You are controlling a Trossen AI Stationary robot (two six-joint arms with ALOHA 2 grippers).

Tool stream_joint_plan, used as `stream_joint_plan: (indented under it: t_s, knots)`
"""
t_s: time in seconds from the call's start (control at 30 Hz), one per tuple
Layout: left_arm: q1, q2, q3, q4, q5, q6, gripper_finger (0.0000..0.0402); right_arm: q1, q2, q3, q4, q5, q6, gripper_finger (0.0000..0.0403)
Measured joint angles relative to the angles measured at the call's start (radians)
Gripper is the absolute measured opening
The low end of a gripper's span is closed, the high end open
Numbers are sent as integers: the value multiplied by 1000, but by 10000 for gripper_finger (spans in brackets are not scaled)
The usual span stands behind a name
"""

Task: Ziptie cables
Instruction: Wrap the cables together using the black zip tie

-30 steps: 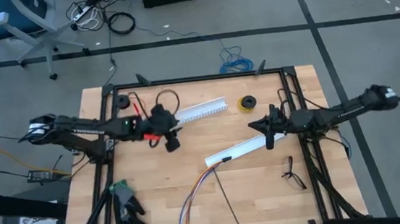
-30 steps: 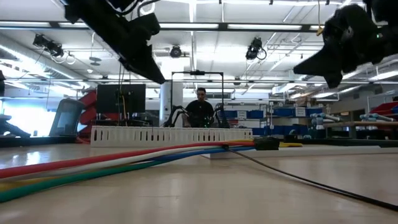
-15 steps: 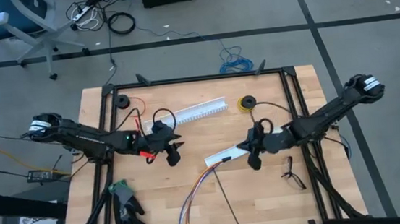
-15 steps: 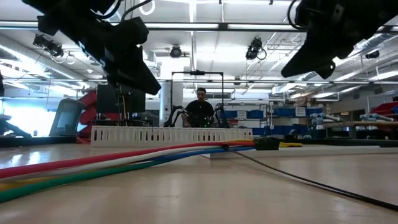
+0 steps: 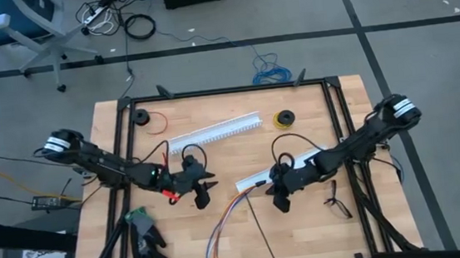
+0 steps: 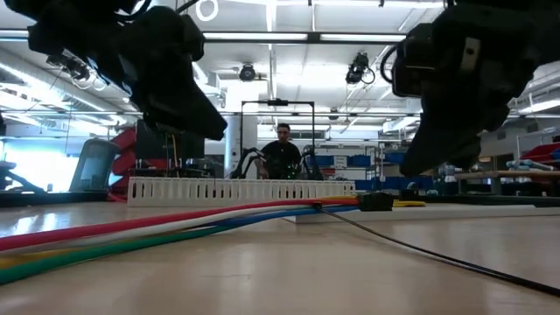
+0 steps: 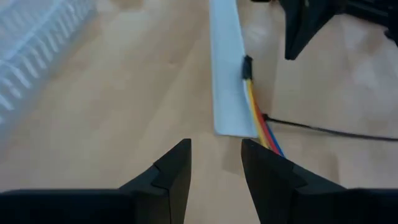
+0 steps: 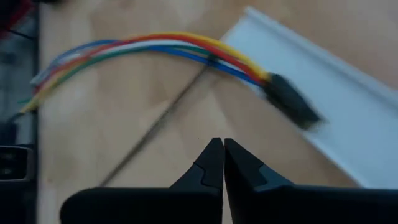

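The cables (image 5: 222,226) lie as a loose multicoloured bundle on the table, from a black connector (image 8: 289,99) on the end of a flat white channel (image 5: 280,170) toward the near edge. The ziptie (image 5: 260,231), a thin black strip, lies beside them and passes under the bundle (image 8: 155,46) near the connector. My left gripper (image 5: 209,189) hovers open to the left of the connector, pointing at the channel's end (image 7: 227,118). My right gripper (image 5: 277,202) hovers shut just right of the cables, above the ziptie (image 8: 155,130). In the low view the cables (image 6: 175,223) and ziptie (image 6: 420,249) rest flat on the wood.
A slotted white channel (image 5: 214,132) lies toward the far side, with a yellow spool (image 5: 283,120) right of it. Black gloves (image 5: 144,241) sit near the left near corner, glasses (image 5: 336,199) near the right frame bar. A person (image 6: 282,149) stands far behind the table.
Both arms have come down and toward the table's near edge, closing in on the cables' connector end. The right gripper swept left from beside the flat channel to just right of the bundle; the left gripper moved a little right and nearer. The cables and ziptie have stayed put.
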Motion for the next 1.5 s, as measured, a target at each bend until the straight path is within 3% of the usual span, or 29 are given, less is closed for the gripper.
stream_joint_plan:
  t_s: [0.27,0.5,0.83,0.93,1.07,1.5]
  knots:
    - [-71,63,0,63,-43,-49,151,-15,147,5,228,-46,20,48]
    - [-98,82,0,99,-63,-76,151,-29,259,72,223,-46,77,72]
    - [-104,89,0,123,-71,-78,151,-55,376,206,221,-60,50,75]
    - [-104,89,0,121,-72,-77,151,-67,390,225,218,-94,48,61]
    - [-104,89,0,117,-72,-73,151,-67,391,228,215,-96,-35,9]
    - [-104,89,0,115,-80,-68,151,-12,303,229,260,49,-175,0]
